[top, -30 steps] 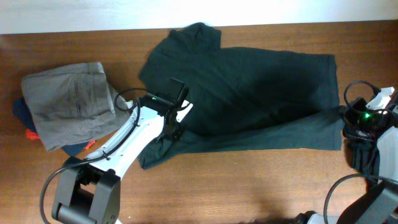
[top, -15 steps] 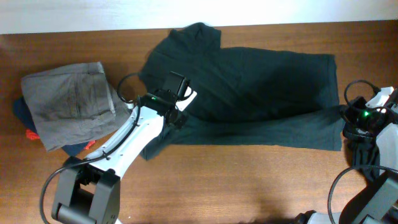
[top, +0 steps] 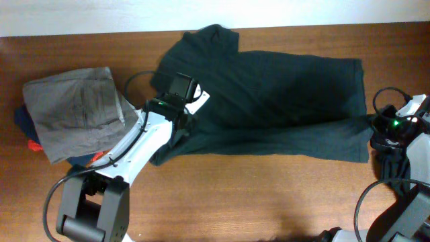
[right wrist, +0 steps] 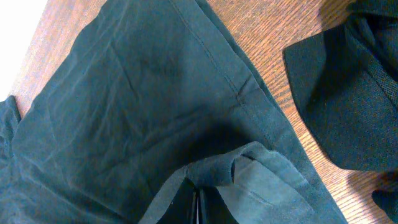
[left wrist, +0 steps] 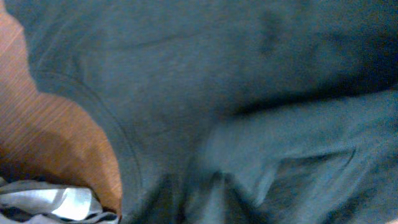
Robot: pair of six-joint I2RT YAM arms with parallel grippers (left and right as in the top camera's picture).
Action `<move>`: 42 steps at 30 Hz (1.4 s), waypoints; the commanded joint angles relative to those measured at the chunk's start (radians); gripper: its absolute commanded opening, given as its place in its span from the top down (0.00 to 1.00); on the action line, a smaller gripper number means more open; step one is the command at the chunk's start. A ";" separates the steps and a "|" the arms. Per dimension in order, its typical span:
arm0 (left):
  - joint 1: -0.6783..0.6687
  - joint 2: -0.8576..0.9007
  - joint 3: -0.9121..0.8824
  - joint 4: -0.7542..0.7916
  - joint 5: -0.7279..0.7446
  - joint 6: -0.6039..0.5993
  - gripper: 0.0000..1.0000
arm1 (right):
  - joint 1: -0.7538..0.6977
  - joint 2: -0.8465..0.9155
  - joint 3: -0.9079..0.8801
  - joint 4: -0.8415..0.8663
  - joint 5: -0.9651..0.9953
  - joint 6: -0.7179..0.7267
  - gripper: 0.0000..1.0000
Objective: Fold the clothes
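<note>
A dark green T-shirt (top: 269, 87) lies spread across the wooden table, its front strip folded up over the body. My left gripper (top: 180, 128) is low over the shirt's left part, close to the sleeve. The left wrist view shows mostly blurred green fabric (left wrist: 217, 93) with a raised crease; no fingers show there. My right gripper (right wrist: 198, 202) is shut on a bunched fold of the shirt (right wrist: 137, 106) at its right end (top: 371, 124). A black garment (right wrist: 348, 93) lies beside that end.
A folded grey garment (top: 77, 111) sits on a small pile at the left, with blue and orange pieces under it. The black garment (top: 390, 168) hangs by the right arm's base. Bare wood (top: 269, 195) runs along the front edge.
My left arm has moved away from the front edge and slightly left over the shirt. The shirt's lower left corner has drawn in with it. The right arm has stayed put.
</note>
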 commanded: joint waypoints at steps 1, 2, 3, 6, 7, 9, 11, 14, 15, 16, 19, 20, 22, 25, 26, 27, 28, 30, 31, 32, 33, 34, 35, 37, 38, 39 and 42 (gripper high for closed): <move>0.032 0.016 0.014 0.013 0.000 0.009 0.44 | 0.005 0.002 0.014 0.002 0.018 0.006 0.96; 0.039 0.016 0.015 0.011 0.000 0.005 0.40 | 0.005 0.002 0.014 0.002 0.019 0.006 0.96; 0.046 0.016 0.016 0.008 -0.002 -0.015 0.37 | 0.005 0.002 0.014 0.001 0.022 0.006 0.96; 0.086 0.016 0.027 -0.045 0.060 -0.104 0.22 | 0.005 0.002 0.014 -0.006 0.049 0.006 0.96; 0.096 0.016 0.027 -0.064 0.105 -0.104 0.22 | 0.005 0.002 0.014 -0.006 0.051 0.005 0.96; 0.112 0.019 0.027 -0.121 0.205 -0.104 0.22 | 0.005 0.002 0.014 -0.006 0.051 0.005 0.96; 0.114 0.026 0.027 -0.156 0.229 -0.104 0.23 | 0.005 0.002 0.014 -0.010 0.050 0.006 0.80; 0.114 0.049 0.025 -0.200 0.238 -0.104 0.31 | 0.005 0.002 0.014 -0.015 0.050 0.005 0.70; 0.114 0.058 0.024 -0.210 0.238 -0.104 0.36 | 0.005 0.002 0.014 -0.016 0.050 0.006 0.61; 0.114 0.075 0.022 -0.217 0.240 -0.104 0.41 | 0.005 0.002 0.014 -0.019 0.050 0.006 0.56; 0.114 0.111 0.022 -0.220 0.241 -0.104 0.50 | 0.005 0.002 0.014 -0.024 0.050 0.006 0.53; 0.114 0.125 0.022 -0.219 0.241 -0.104 0.55 | 0.005 0.002 0.014 -0.024 0.051 0.006 0.53; 0.114 0.148 0.022 -0.213 0.237 -0.104 0.64 | 0.005 0.002 0.014 -0.028 0.050 0.006 0.53; 0.114 0.164 0.022 -0.193 0.213 -0.104 0.80 | 0.005 0.002 0.014 -0.031 0.050 0.005 0.53; 0.114 0.164 0.022 -0.185 0.199 -0.104 0.85 | 0.005 0.002 0.014 -0.031 0.050 0.005 0.53; 0.114 0.161 0.029 -0.183 0.182 -0.104 0.93 | 0.005 0.002 0.014 -0.031 0.050 0.006 0.53; 0.114 0.160 0.044 -0.193 0.171 -0.105 0.99 | 0.005 0.002 0.014 -0.031 0.050 0.005 0.53; 0.114 0.158 0.084 -0.229 0.154 -0.105 0.99 | 0.005 0.002 0.014 -0.031 0.050 0.005 0.53; 0.114 0.157 0.108 -0.250 0.149 -0.105 0.99 | 0.005 0.002 0.014 -0.031 0.050 0.005 0.53; 0.114 0.157 0.137 -0.272 0.138 -0.104 0.99 | 0.005 0.002 0.014 -0.031 0.050 0.005 0.53; 0.114 0.157 0.166 -0.290 0.121 -0.104 0.99 | 0.005 0.002 0.014 -0.031 0.050 0.006 0.53; 0.114 0.157 0.190 -0.300 0.100 -0.104 0.99 | 0.005 0.002 0.014 -0.031 0.050 0.006 0.53; 0.114 0.157 0.213 -0.303 0.071 -0.103 0.99 | 0.005 0.002 0.014 -0.031 0.050 0.006 0.53; 0.114 0.157 0.235 -0.287 0.033 -0.086 0.98 | 0.005 0.002 0.014 -0.031 0.050 0.006 0.53; 0.114 0.157 0.237 -0.264 0.031 -0.050 0.97 | 0.005 0.002 0.014 -0.031 0.050 0.006 0.53; 0.114 0.158 0.237 -0.245 0.031 -0.020 0.96 | 0.005 0.002 0.014 -0.031 0.050 0.006 0.53; 0.114 0.174 0.237 -0.175 0.035 0.048 0.95 | 0.005 0.002 0.014 -0.031 0.050 0.006 0.53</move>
